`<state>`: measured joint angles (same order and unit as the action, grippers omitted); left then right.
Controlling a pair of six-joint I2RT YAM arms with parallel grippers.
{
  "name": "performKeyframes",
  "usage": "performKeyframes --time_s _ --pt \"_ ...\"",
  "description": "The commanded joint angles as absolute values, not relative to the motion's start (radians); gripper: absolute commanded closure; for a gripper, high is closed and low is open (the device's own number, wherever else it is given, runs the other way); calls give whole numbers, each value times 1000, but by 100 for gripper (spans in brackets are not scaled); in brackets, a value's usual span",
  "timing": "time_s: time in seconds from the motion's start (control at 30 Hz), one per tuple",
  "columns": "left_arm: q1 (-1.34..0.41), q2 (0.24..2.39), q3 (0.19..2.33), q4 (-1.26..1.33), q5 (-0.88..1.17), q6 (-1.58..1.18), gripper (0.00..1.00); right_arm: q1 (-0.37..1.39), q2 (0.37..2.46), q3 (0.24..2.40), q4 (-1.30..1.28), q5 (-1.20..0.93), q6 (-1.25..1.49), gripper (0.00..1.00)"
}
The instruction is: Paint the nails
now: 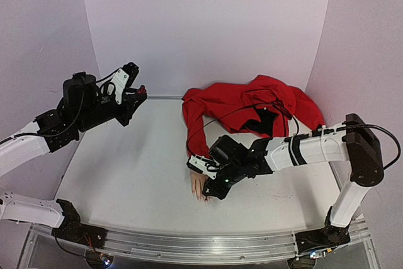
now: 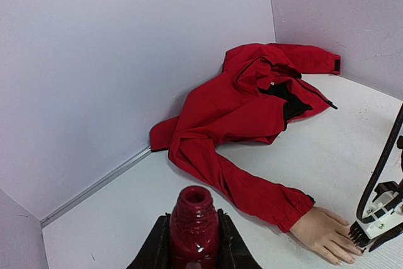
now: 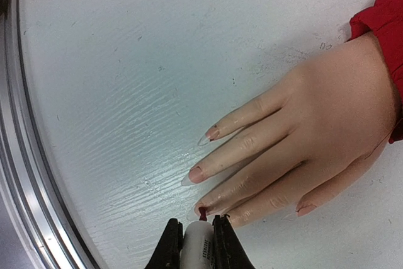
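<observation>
Nails (image 3: 196,172): coating underway; right hand (image 3: 197,225) pinches brush (image 3: 198,245) at one fingertip, left hand (image 2: 194,234) pinches bottle (image 2: 194,213); next: short steady stroke.

The mannequin hand (image 1: 199,184) is laid flat on the table (image 1: 126,174), near the centre, fingers toward the near edge. The jacket (image 1: 252,102) is spread behind it. The brush (image 3: 202,216) is set against one of the nails (image 3: 213,132). The polish bottle (image 2: 194,225) is held well apart, far left.

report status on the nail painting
Left fingers shut on open polish bottle. Right fingers shut on brush cap, tip at a nail. Nothing blocking.
</observation>
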<state>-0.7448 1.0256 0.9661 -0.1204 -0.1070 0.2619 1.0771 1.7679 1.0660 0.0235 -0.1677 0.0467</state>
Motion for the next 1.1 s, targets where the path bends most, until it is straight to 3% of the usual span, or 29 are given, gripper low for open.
performKeyframes --time_s 0.0,1.07 --pt "-739 993 967 -49 -94 263 100 1084 1767 1071 0 -162 40 100" --pt "-739 991 968 -48 -95 265 100 1091 1789 1069 0 -179 44 100"
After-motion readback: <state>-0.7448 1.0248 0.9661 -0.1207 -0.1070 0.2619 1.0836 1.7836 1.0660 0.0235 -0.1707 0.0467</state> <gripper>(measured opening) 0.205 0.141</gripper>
